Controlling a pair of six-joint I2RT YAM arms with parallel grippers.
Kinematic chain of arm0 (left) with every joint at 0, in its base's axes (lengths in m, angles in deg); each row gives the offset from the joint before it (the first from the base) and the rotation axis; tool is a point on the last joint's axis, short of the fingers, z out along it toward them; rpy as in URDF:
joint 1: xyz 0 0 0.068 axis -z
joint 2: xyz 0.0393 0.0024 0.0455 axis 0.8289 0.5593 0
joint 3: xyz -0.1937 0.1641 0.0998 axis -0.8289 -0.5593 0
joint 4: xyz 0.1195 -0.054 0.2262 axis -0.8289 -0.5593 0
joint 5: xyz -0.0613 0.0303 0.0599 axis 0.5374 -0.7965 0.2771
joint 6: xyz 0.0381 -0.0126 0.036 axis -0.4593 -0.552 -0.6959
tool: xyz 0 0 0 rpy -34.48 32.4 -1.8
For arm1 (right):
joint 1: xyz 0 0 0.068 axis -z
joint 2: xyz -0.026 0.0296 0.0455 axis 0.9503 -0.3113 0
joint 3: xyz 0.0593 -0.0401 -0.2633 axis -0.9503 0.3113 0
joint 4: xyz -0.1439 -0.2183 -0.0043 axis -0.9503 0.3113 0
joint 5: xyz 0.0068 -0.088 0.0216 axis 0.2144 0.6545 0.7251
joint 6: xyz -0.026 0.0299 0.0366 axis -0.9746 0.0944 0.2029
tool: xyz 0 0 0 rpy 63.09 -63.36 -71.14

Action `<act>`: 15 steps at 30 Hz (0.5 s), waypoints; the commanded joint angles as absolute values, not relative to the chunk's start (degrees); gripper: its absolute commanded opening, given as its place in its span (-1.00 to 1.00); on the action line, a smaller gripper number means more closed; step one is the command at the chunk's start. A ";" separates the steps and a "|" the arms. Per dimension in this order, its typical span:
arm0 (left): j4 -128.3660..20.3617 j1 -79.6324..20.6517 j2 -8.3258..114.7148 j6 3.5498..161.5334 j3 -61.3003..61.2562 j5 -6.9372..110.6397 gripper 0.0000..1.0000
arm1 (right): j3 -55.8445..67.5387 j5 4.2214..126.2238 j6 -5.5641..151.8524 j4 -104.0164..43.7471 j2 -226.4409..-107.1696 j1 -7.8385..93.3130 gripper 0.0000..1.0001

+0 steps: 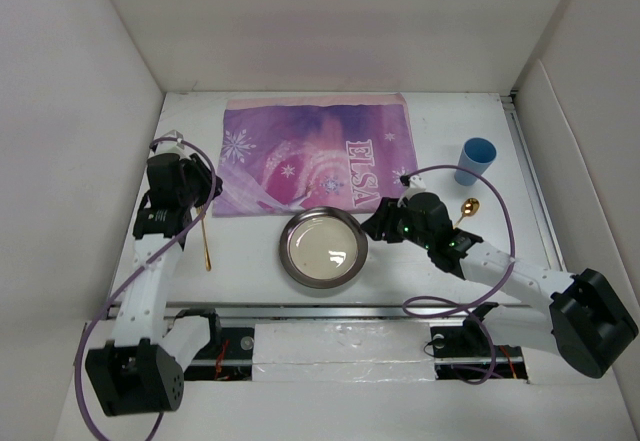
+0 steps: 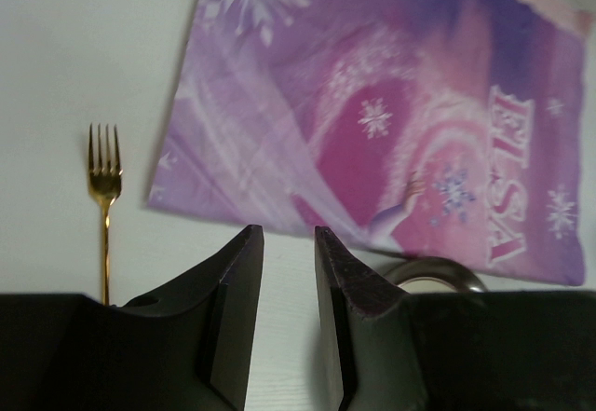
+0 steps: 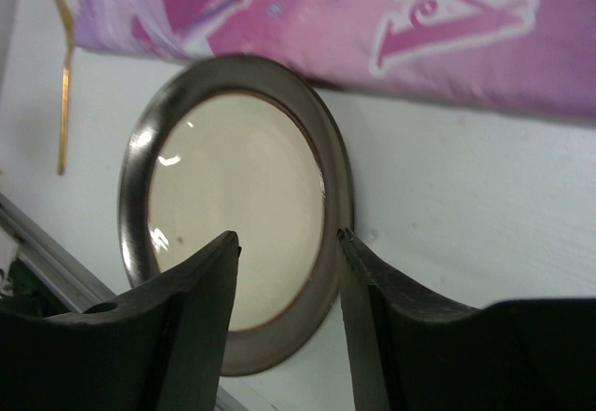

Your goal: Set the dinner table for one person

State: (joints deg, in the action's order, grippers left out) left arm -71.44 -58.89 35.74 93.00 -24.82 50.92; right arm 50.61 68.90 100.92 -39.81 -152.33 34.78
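Risk: right tool (image 3: 287,236) parted, empty, over edge of round steel-rimmed cream plate (image 3: 223,169); we expect shallow rim slipping on closing.

Overhead overview; close wrist views, common plate (image 1: 323,248)

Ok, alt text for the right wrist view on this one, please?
The right gripper, jaws open, points at a metal-rimmed plate with a cream centre lying on the white dinner table. A purple ELSA mat runs along the top of the view, and a gold fork lies at the upper left, beyond the plate.
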 commanded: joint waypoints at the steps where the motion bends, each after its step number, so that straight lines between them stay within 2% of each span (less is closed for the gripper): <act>1: -66.93 -58.98 30.45 92.67 -24.11 56.59 -0.47 | 53.96 68.38 102.63 -41.63 -150.59 34.95 0.12; 6: -61.13 -58.45 23.94 94.86 -29.02 63.01 -0.36 | 55.99 64.79 101.14 -39.87 -150.67 34.95 0.34; 11: -58.22 -58.45 20.60 94.17 -32.11 62.93 -0.32 | 56.17 61.09 103.32 -42.15 -154.18 34.95 0.33; 15: -58.22 -58.45 19.89 93.81 -32.02 65.38 -0.31 | 54.15 60.03 107.01 -45.40 -160.42 35.48 0.22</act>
State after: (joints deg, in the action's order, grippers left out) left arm -62.28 -58.65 21.58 93.99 -32.07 62.44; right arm 56.31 62.27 104.13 -41.21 -157.05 35.11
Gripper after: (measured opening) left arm 0.342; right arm 0.618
